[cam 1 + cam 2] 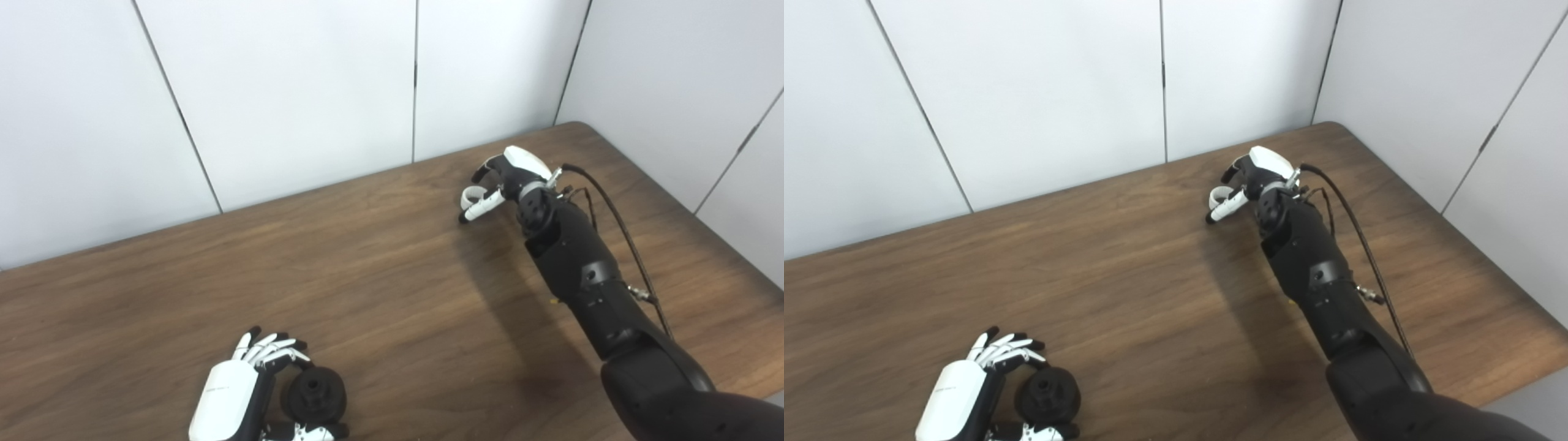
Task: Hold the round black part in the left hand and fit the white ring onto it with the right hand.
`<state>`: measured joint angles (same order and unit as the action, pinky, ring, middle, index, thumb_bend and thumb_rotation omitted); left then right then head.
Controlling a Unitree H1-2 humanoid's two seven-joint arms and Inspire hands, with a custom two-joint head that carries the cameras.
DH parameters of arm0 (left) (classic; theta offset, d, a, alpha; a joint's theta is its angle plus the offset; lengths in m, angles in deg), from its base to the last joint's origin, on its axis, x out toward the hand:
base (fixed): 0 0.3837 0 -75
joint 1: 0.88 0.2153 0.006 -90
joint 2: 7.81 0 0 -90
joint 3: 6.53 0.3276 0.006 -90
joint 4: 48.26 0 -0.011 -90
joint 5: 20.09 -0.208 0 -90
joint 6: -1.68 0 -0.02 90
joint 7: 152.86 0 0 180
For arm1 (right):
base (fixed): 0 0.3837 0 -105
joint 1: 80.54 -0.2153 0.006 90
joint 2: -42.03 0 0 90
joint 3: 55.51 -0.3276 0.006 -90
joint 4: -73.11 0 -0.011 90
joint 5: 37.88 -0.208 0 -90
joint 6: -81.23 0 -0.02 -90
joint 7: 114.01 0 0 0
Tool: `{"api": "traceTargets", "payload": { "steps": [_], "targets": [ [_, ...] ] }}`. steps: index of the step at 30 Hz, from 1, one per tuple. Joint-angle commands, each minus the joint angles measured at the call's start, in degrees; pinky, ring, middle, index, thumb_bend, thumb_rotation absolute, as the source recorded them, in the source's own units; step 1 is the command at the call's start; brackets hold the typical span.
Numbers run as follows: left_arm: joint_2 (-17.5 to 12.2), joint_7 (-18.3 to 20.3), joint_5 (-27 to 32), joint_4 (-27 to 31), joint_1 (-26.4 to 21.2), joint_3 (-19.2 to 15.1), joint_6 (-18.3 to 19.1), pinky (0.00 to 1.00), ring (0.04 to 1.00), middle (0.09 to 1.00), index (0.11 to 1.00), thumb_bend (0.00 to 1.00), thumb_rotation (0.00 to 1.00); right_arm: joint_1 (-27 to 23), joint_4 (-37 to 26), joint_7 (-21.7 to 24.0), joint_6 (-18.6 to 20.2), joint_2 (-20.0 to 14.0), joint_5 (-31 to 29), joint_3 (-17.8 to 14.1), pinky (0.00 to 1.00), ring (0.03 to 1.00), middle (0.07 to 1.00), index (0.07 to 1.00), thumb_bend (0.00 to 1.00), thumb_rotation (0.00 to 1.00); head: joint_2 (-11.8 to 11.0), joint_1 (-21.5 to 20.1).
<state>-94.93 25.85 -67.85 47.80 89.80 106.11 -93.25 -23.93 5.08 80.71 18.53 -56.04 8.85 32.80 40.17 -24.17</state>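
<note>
down at the near edge of the table [380, 269], the left hand [239, 389] sits low with the round black part [313, 395] cupped between its fingers above and its thumb below. the fingers curl round the part's rim, so i'd call it held, though how firm the hold is i can't tell from here. the part's face, with a raised hub in its middle, is turned up and a little toward the right, which is the side the other arm would come from.

far off, across a wide bare stretch of wood, the right hand [499, 180] is reached out toward the back right corner, near the wall [294, 92]. its fingers are bent in, and a small white ring [470, 197] shows pinched at the fingertips, just above the table; whether it is fully lifted is hard to make out.

so the two pieces are well apart, on a diagonal: the part lies near and left of the ring. to my eye, the next move is all the right arm's, drawing back and leftward, then squaring the ring's opening to that upturned face.
</note>
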Motion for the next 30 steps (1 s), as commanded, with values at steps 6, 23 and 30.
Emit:
{"api": "traceTargets", "payload": {
  "steps": [6, 23, 30],
  "targets": [
    [-1.33, 1.37, -0.98, -0.36, 1.72, -0.38, 1.47, 0.99, 0.847, 0.754, 0.486, 0.52, 0.05, -1.59, -3.14, 0.92, -0.41, -2.22, 0.92, -1.36, 0.97, 1.0, 0.922, 0.673, 0.85, 0.24, 0.51, 0.37],
    [-1.28, 1.3, -0.9, 0.02, 2.0, -0.59, 1.16, 0.99, 0.848, 0.755, 0.485, 0.52, 0.05, -0.65, -3.42, 0.42, -0.4, -1.51, -0.37, -1.22, 1.0, 0.994, 0.854, 0.503, 0.56, 0.15, 1.07, 0.42],
    [-1.09, 1.66, -1.08, 0.21, 1.97, -0.55, 1.62, 0.99, 0.851, 0.756, 0.486, 0.52, 0.05, -0.03, -3.14, -0.59, -0.39, -1.51, -0.52, -0.86, 0.95, 0.952, 0.834, 0.486, 0.53, 0.14, 1.02, 0.58]
  ]
}}
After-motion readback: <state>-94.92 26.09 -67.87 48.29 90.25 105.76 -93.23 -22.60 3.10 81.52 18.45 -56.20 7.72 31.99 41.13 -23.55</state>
